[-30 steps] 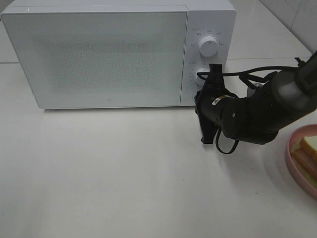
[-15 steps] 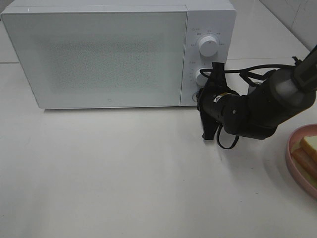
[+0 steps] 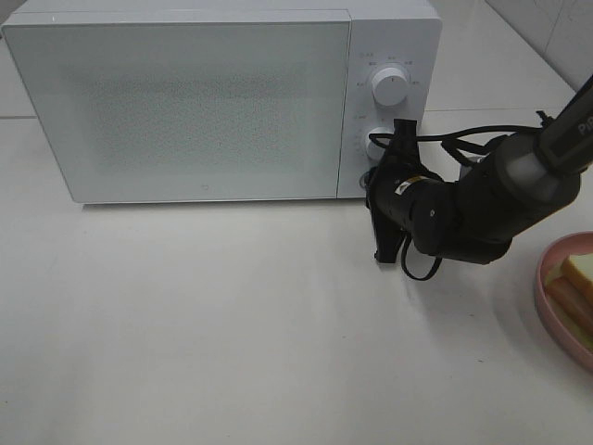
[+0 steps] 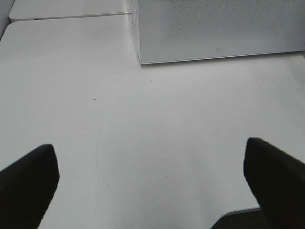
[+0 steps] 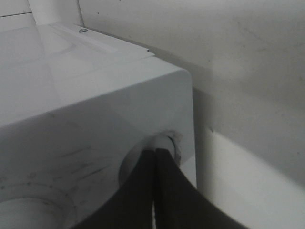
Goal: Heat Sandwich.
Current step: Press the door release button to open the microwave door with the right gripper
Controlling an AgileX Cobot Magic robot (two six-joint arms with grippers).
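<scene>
The white microwave stands at the back with its door shut. My right gripper is shut, its tips pressed against the round button recess at the bottom of the control panel. In the right wrist view the closed fingertips touch that button. The sandwich lies on a pink plate at the right edge, cut off by the frame. My left gripper hangs open over bare table, short of the microwave; it holds nothing and does not show in the exterior high view.
Two round dials sit above the button. A black cable loops behind the right arm. White table surface stretches in front of the microwave.
The right arm has shifted slightly up and toward the microwave's control panel, its gripper still shut. The left gripper's state has not changed.
</scene>
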